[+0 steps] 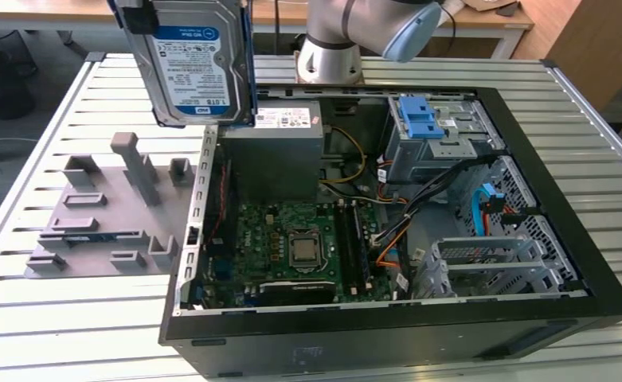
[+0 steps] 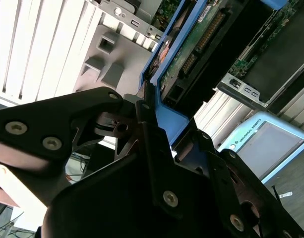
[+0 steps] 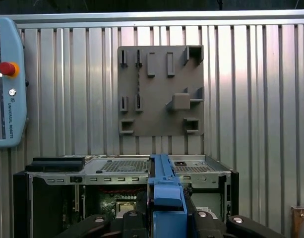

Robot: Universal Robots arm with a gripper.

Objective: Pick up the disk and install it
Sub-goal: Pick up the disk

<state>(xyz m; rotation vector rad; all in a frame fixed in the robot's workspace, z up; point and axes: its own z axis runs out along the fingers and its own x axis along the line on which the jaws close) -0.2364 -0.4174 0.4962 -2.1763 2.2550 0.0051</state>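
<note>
The disk (image 1: 199, 64), a silver hard drive with a blue-and-white label and blue rails, hangs upright in the air above the open computer case's back corner at the exterior view's left. My gripper (image 1: 138, 14) is shut on its upper edge. In the second wrist view the black fingers (image 2: 156, 148) clamp the blue rail, and the disk's green circuit board (image 2: 191, 54) shows beyond them. In the first wrist view the disk (image 3: 164, 191) appears edge-on as a blue rail between the fingers of my gripper (image 3: 164, 220).
The open computer case (image 1: 565, 263) lies on a slatted metal table (image 1: 66, 318). Inside are a motherboard (image 1: 289, 239), a grey metal box (image 1: 273, 155), a drive cage with a blue latch (image 1: 422, 119) and loose cables. A grey fixture plate (image 1: 98, 215) lies beside the case. A teach pendant (image 3: 8, 79) rests on the table.
</note>
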